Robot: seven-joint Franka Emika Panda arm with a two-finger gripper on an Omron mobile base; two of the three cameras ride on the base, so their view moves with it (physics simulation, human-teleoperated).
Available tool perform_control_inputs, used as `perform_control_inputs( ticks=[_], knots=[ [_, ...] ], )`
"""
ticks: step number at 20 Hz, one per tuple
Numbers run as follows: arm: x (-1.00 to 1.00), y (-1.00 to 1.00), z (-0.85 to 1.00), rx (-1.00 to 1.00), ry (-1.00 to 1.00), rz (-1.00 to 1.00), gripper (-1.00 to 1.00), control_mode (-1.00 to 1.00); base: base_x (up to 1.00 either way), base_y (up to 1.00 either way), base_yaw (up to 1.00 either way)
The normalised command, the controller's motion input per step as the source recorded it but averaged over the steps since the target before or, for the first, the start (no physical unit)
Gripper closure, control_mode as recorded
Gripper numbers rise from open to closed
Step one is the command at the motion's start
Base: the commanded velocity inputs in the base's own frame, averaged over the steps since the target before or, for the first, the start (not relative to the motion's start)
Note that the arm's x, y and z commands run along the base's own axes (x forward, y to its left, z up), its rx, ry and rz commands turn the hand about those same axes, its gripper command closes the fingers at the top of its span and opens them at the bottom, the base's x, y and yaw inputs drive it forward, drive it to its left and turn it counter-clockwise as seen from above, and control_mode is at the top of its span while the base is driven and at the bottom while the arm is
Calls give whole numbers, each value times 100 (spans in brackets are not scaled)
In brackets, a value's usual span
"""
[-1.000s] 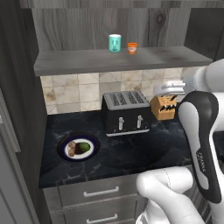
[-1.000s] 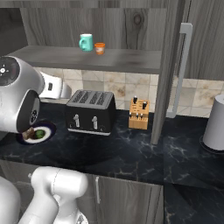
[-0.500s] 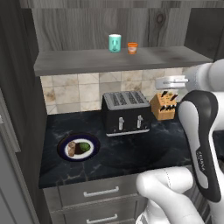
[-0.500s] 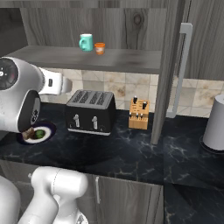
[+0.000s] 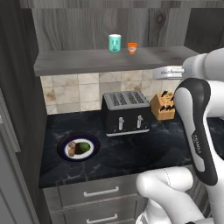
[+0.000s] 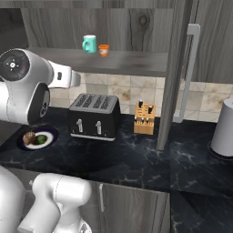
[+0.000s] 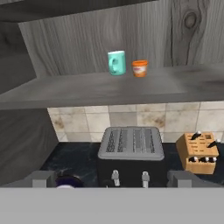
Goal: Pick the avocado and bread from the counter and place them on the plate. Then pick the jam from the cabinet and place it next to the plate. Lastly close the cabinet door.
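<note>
Hand (image 7: 112,180) open and empty, facing the jam (image 7: 139,68) on the cabinet shelf (image 7: 87,89).
Rise level, straddle the jar, avoid the teal cup (image 7: 116,62).

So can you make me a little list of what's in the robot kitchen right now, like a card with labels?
plate: on the counter, left of the toaster
avocado: on the plate
bread: on the plate, touching the avocado
jam: on the cabinet shelf, right of the teal cup
cabinet door: open
knife block: right of the toaster
gripper: open, holding nothing, faces the shelf
left to do: jam, then the door
</note>
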Motion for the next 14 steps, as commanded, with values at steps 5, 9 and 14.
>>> perform_control_inputs(
  ticks=[5,9,14],
  knots=[
    [37,-7,3,0,0,0,-100,-100,0,0,0],
    [35,-9,6,0,0,0,-100,-100,0,0,0],
    [38,-6,3,0,0,0,-100,-100,0,0,0]
  ],
)
